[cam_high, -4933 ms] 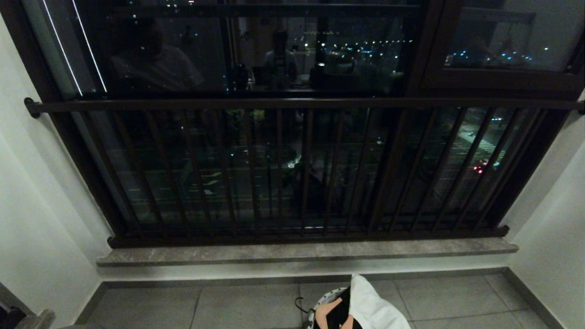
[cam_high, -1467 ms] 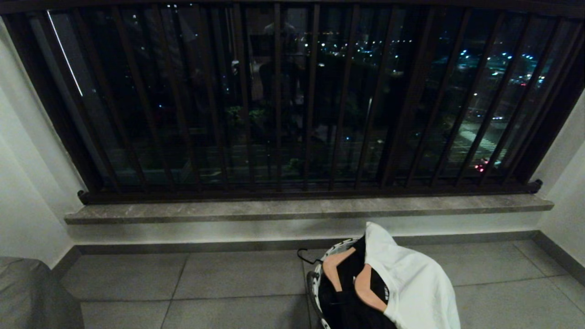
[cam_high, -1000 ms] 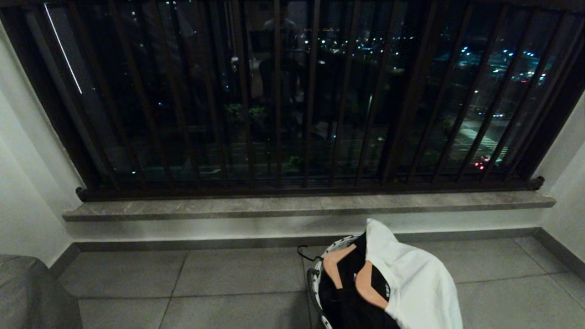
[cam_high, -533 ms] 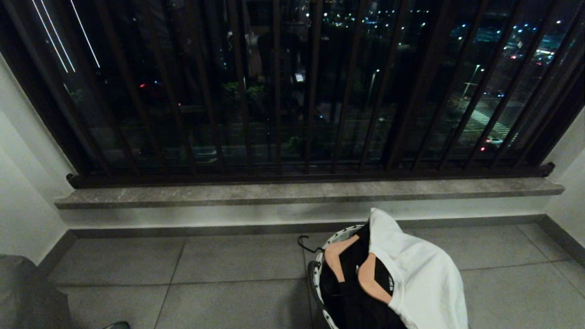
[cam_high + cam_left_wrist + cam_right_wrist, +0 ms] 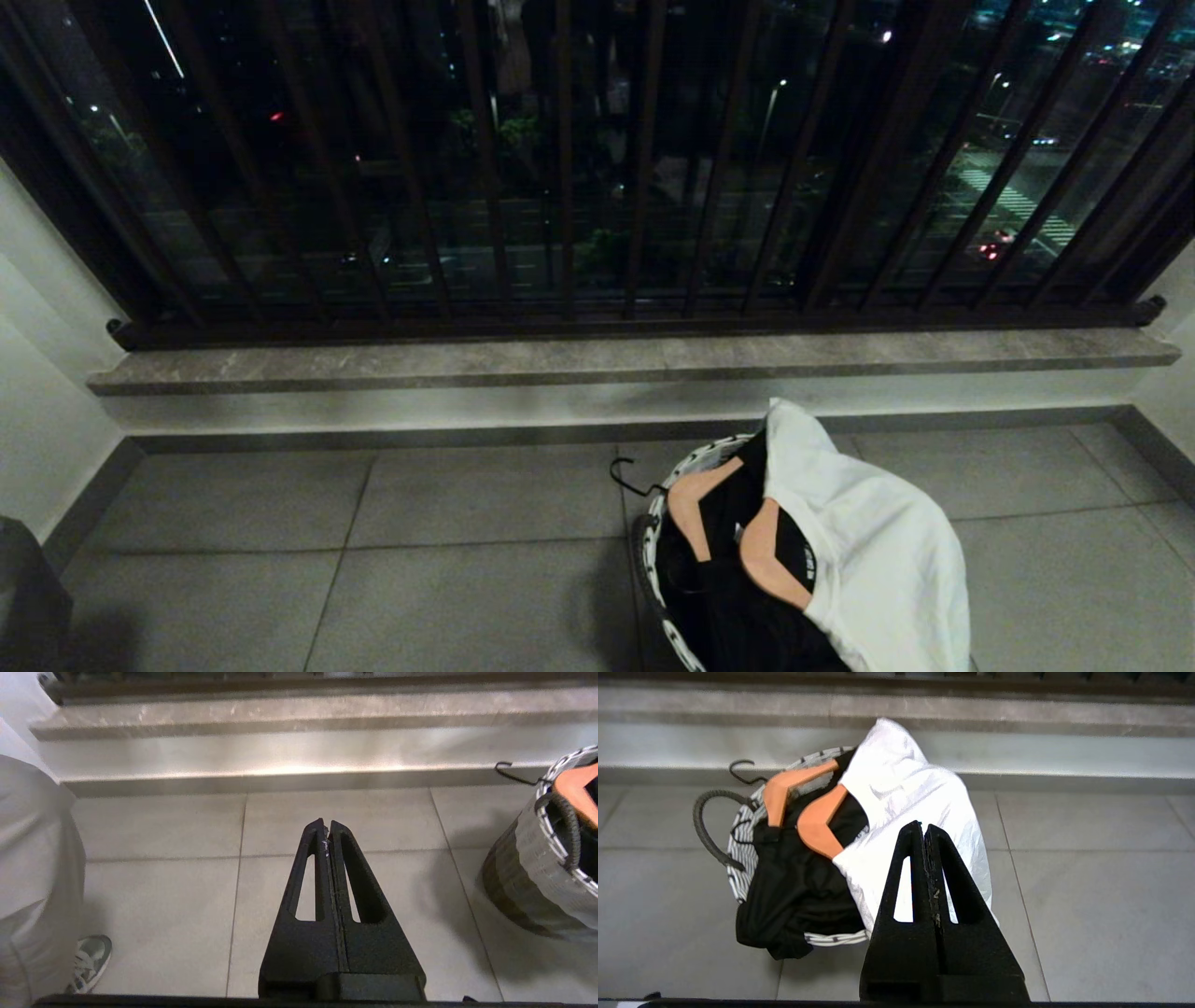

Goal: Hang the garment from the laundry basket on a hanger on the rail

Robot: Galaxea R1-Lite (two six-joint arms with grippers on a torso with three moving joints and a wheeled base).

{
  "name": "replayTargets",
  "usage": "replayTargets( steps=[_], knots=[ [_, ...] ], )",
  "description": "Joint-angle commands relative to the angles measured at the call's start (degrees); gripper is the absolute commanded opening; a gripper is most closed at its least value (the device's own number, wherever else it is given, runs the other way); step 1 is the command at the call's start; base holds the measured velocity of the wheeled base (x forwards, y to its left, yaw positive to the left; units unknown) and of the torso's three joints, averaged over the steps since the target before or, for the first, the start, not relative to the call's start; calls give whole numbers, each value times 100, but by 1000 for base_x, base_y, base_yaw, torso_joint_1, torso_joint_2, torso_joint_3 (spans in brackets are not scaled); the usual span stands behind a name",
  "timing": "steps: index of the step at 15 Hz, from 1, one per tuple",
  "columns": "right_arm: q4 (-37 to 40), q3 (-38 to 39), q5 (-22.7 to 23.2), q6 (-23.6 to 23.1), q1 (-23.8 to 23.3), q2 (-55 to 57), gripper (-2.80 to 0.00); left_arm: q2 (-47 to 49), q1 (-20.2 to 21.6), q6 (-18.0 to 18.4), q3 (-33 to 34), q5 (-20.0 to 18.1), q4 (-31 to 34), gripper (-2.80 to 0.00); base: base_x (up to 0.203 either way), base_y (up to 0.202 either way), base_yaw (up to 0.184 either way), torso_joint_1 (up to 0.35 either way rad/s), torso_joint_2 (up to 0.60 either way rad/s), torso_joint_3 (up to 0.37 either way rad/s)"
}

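The laundry basket stands on the floor tiles below the window sill. A white garment drapes over its right side and a black garment fills the rest. Orange wooden hangers lie on the black cloth, with a black hook poking over the rim. The rail is out of view; only dark upright bars show. My right gripper is shut and empty, hovering over the white garment. My left gripper is shut and empty over bare tiles, to the left of the basket.
A grey stone sill runs under the bars, with white walls on both sides. In the left wrist view a person's trouser leg and shoe stand close on the left. A dark object sits at the head view's lower left.
The head view has tipped downward: the window and sill slid up the picture and more of the basket and floor shows. The basket and garments have not moved.
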Motion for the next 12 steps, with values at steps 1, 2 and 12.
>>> replayTargets(
  steps=[1,2,12],
  knots=[
    [-1,1,2,-14,1,6,-280,0,1,-9,9,1,-3,-280,0,0,0,11,3,-196],
    [7,1,2,-5,1,7,-280,0,1,-18,9,1,-3,-280,0,0,0,-4,0,-190],
    [-1,1,2,-14,1,7,-280,0,1,-18,9,1,-3,-280,0,0,0,3,5,-199]
  ],
)
